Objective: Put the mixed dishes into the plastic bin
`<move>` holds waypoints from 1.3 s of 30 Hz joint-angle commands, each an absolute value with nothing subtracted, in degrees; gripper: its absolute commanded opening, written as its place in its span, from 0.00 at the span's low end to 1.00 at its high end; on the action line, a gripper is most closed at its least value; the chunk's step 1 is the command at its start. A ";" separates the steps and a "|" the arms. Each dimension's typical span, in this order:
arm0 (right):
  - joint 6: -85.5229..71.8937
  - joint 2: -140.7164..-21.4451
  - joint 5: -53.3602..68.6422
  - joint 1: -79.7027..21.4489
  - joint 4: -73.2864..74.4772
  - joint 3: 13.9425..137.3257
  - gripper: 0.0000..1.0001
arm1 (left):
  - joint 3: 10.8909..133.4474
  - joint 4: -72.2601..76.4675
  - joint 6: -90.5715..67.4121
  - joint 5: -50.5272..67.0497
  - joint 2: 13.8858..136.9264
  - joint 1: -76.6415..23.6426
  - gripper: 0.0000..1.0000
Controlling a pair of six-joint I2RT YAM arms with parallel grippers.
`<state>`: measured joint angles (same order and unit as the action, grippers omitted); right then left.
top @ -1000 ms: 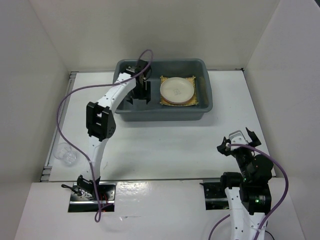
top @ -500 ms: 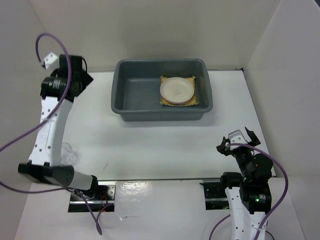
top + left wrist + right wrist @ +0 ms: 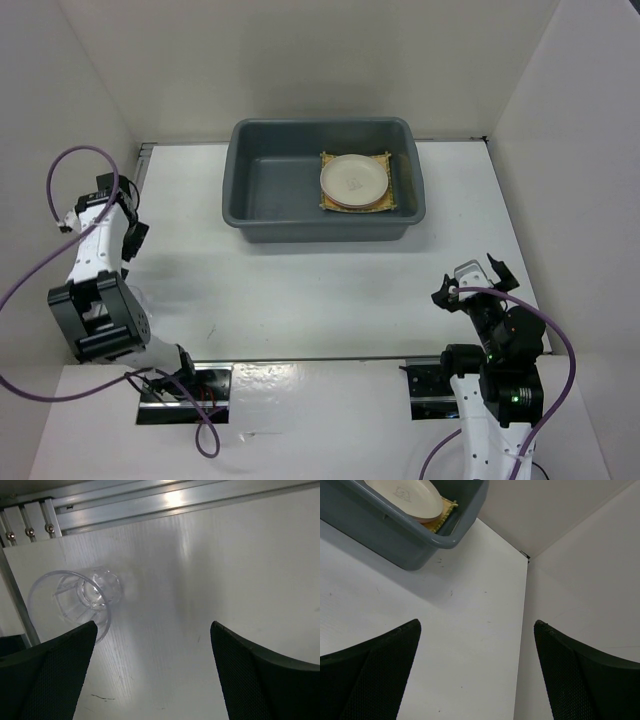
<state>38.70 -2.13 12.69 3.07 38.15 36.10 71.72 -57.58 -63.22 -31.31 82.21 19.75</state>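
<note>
Nearest the bases, the right end effector [image 3: 473,283] hovers over bare tabletop [image 3: 330,290] with its jaws spread wide and nothing between them. On the left side, the left end effector [image 3: 152,625] hangs just above the tabletop's left edge, jaws likewise spread and empty. In its wrist view a small clear cup [image 3: 80,602] stands upright just ahead of the left finger [image 3: 55,670], close to the aluminium rail [image 3: 165,502] that borders the tabletop.

At the far end sits the plastic bin [image 3: 320,230], well apart from both end effectors. In its right half the yellow woven mat [image 3: 388,160] lies flat on the floor of the bin with the cream plate [image 3: 353,178] on top. A pinkish rim showing under the cream plate's edge in the right wrist view is probably the pink plate [image 3: 427,520], though little of it shows.
</note>
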 commanded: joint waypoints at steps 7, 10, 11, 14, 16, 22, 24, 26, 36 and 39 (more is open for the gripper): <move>39.02 -3.08 12.39 2.55 37.00 36.12 0.98 | 67.42 -54.41 -60.83 -26.81 87.36 22.76 1.00; 39.02 -3.08 12.39 2.55 37.00 36.12 0.98 | 66.01 -53.09 -59.16 -24.96 88.15 23.55 1.00; 39.02 -3.08 12.39 2.55 37.00 36.12 0.98 | 65.14 -52.30 -58.54 -24.00 88.15 24.42 0.94; 39.02 -2.55 12.39 2.55 37.00 36.12 0.98 | 62.42 -49.58 -56.35 -21.10 89.38 26.71 0.86; 39.63 -2.55 12.39 2.55 37.00 36.12 0.98 | 61.27 -48.00 -55.47 -18.90 89.91 27.77 0.79; 39.64 -2.55 12.92 2.55 37.00 36.12 0.98 | 62.74 -46.67 -51.95 -15.12 92.55 29.79 0.00; 39.64 -2.55 12.92 2.55 37.00 36.12 0.98 | 65.64 -45.54 -48.88 -7.71 93.08 30.41 0.00; 39.64 -2.55 12.92 2.55 37.00 36.12 0.98 | 72.57 -46.05 -45.98 -2.05 93.60 30.41 0.00; 39.64 -2.02 12.92 2.55 37.00 36.12 0.98 | 97.46 -30.60 -38.50 26.78 88.58 19.09 0.00; 39.64 -2.02 12.92 2.55 37.00 36.12 0.98 | 113.51 -40.75 -31.24 25.32 99.29 9.60 0.00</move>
